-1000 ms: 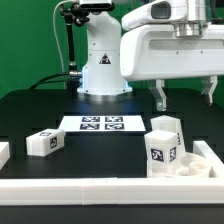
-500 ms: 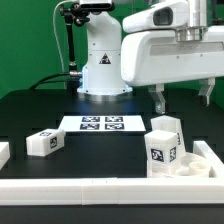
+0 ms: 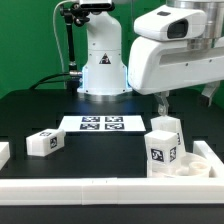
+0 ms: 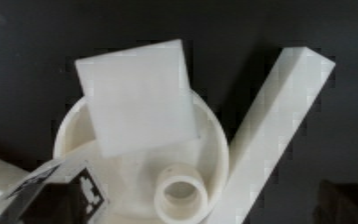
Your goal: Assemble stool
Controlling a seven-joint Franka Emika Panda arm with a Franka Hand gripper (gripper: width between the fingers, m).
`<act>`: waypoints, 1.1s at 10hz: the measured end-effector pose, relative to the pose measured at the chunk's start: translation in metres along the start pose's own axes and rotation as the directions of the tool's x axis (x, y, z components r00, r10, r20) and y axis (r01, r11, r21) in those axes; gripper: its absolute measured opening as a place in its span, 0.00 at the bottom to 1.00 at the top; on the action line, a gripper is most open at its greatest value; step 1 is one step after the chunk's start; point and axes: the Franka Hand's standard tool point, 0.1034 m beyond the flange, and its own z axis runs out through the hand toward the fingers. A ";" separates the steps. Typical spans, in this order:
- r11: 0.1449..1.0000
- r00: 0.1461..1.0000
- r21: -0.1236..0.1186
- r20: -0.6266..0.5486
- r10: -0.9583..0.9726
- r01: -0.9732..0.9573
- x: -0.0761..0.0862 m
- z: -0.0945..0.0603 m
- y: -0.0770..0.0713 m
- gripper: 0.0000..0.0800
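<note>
Your end effector (image 3: 187,100) stays wide and empty, hovering at the exterior view's right above the upright leg (image 3: 165,143) standing in the round seat (image 3: 192,169) on the counter (image 3: 40,105); that leg looks placed, so the lying leg (image 3: 43,142) likely comes next

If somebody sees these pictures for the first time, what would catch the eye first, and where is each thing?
The big white robot pincer hangs open at the exterior view's right, above a white blocky plastic leg that stands upright on the round white disc seat. A second white tagged leg lies alone on the black table at the exterior view's left, near the flat marker board.
</note>
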 end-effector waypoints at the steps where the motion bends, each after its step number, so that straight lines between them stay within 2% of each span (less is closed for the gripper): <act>1: 1.000 1.000 0.000 0.000 0.001 -0.001 0.000 0.000 0.000 0.81; 6: 1.000 1.000 -0.008 -0.011 -0.023 0.023 -0.009 0.018 0.020 0.81; 9: 1.000 1.000 -0.013 -0.018 -0.008 0.008 -0.012 0.028 0.021 0.81; 11: 1.000 1.000 -0.014 -0.019 -0.001 0.001 -0.012 0.028 0.022 0.81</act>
